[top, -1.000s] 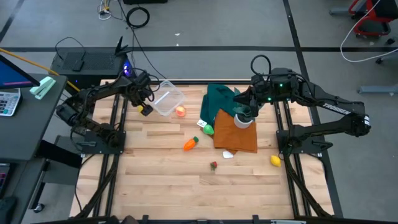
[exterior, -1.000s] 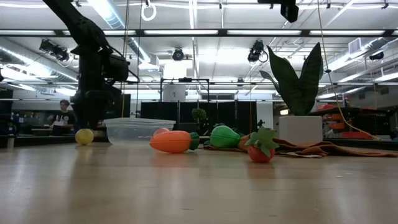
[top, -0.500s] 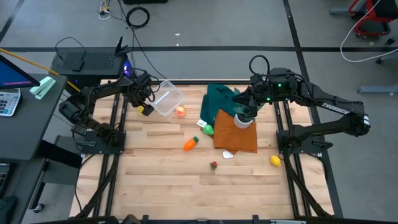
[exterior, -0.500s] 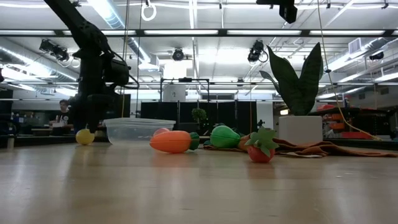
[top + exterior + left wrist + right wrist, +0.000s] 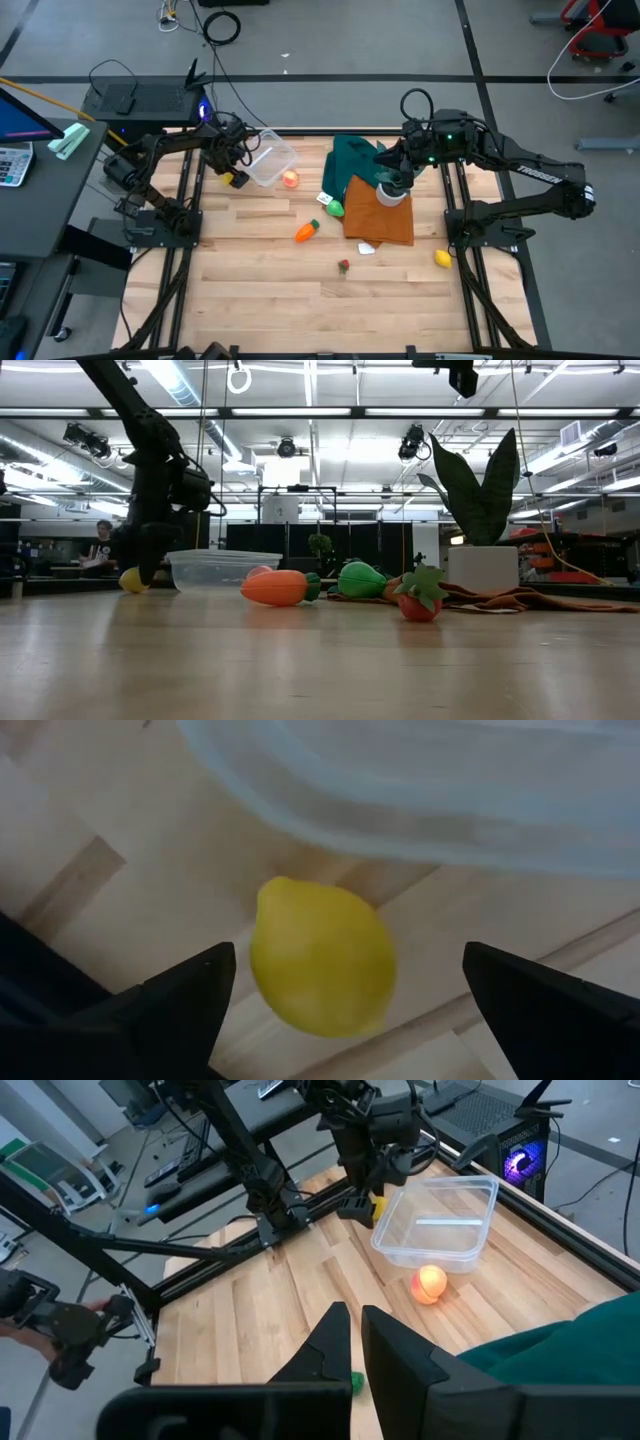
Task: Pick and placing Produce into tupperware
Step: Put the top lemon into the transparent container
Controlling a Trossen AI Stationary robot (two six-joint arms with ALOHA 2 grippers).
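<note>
The wooden table carries everything, with a green cloth and an orange cloth spread toward its far right part. The right arm waits above those cloths, its gripper over the white plant pot; the right wrist view shows its two fingers drawn nearly together with nothing between them. The left gripper is low near the far left corner of the table, just beside the clear tupperware.

Only the left wrist view shows that the left jaws stand wide apart, one finger on each side of a yellow lemon without touching it, the container's rim just beyond. From above the lemon is a small yellow spot under the gripper; in the low view it is half hidden behind the dark arm.

A pink-orange peach lies on the wood touching the tupperware's near side, not inside; the right wrist view confirms the container is empty. The green piece sits at the orange cloth's left edge, the carrot nearer the middle, a second yellow piece by the right edge, and the tiny red berry toward the near edge. The low view shows the plant's tall leaves and a person far behind.
</note>
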